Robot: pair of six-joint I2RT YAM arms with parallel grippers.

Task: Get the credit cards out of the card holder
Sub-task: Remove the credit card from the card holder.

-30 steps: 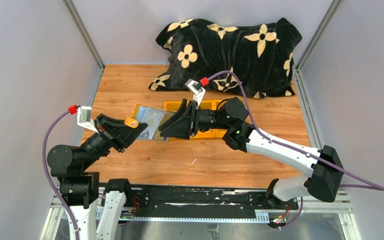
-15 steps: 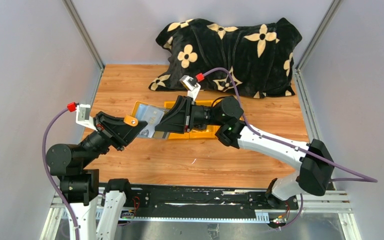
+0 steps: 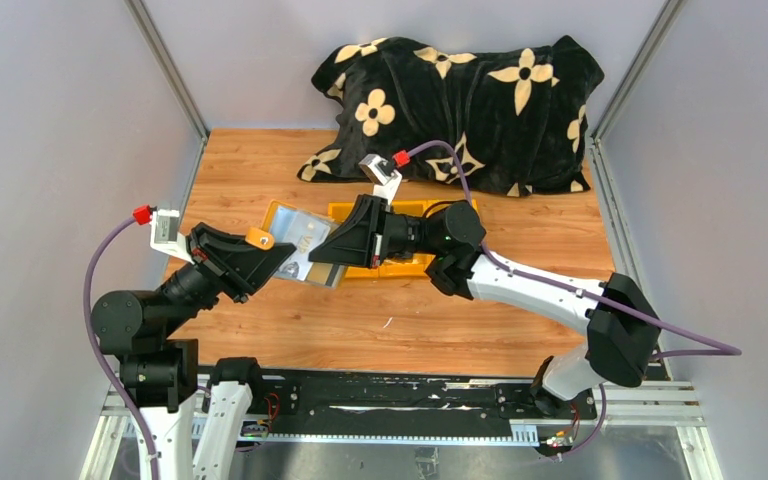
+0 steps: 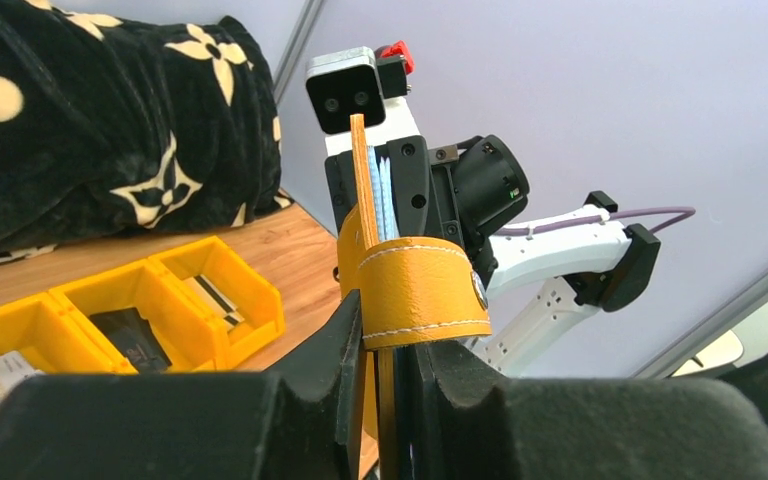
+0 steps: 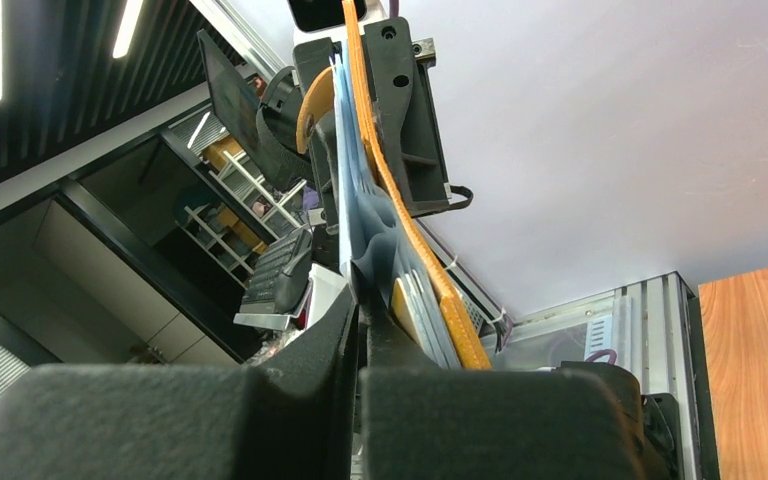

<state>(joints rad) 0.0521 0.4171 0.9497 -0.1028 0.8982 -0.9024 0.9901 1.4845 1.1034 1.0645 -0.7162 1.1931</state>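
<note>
Two grippers meet at the yellow wallet (image 3: 298, 238), which hangs in the air between them, left of the table's (image 3: 520, 300) middle and just in front of the yellow bin (image 3: 412, 268). The left gripper (image 3: 280, 262) comes from the near left and its fingers stand narrow, clamped on either side of the wallet's yellow leaf, just below the snap strap (image 4: 422, 292). The right gripper (image 3: 322, 256) reaches in from the right and is pinched fully closed on the thin grey-blue inner leaves at the wallet's opposite edge. From the right wrist view we cannot tell whether that is a card or only a plastic sleeve between its fingers (image 5: 305, 350). From above, the wallet lies open and tilted, with pale cards (image 3: 308, 236) showing in its sleeves. The bin sits on the table behind the wallet. Far back, against the wall, a black cushion (image 3: 460, 95) with cream flowers rests on the wood.
</note>
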